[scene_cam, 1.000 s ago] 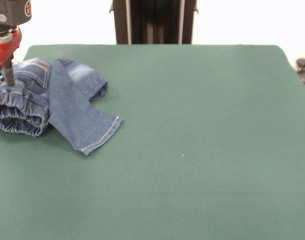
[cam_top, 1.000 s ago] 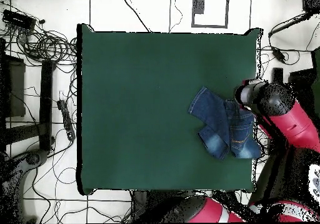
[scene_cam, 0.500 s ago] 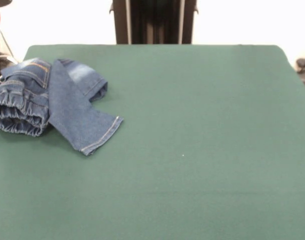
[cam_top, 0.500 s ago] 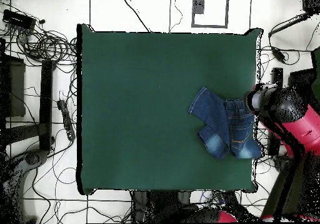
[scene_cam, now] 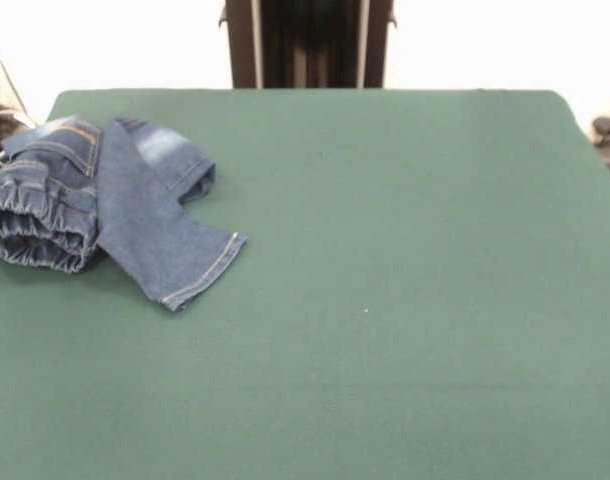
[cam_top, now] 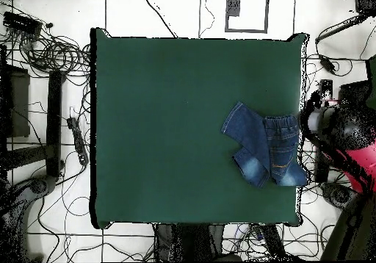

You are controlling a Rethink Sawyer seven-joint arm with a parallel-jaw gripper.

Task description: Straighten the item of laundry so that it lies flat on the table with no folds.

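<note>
Front view: the jeans (scene_cam: 100, 205) are lying bunched at the left side of the table (scene_cam: 385, 300), toward its far corner, with the gathered elastic waistband (scene_cam: 35, 225) rolling up at the left edge of the frame. One leg (scene_cam: 165, 245) is crossing over the pile and running out toward the near right, its hemmed cuff (scene_cam: 207, 270) resting flat on the green cloth. A second cuff (scene_cam: 190, 170) is folding back on itself just behind it, showing a faded pale patch. Orange-tan stitching is showing near the waistband.

Overhead view: the jeans (cam_top: 266, 151) are sitting against the table's (cam_top: 183, 113) right edge, a little below mid-height, still folded, with the two legs overlapping, one pointing up and left, the other's cuff left and down. The rest of the cloth is lying smooth.

The arm (cam_top: 345, 139) is hanging off the table, just beside its right edge, next to the waistband and not touching the denim. The gripper (cam_top: 311, 120) is appearing only as a dark end piece seen from above; I cannot tell whether it is open or closed. The front view is not showing it.
</note>
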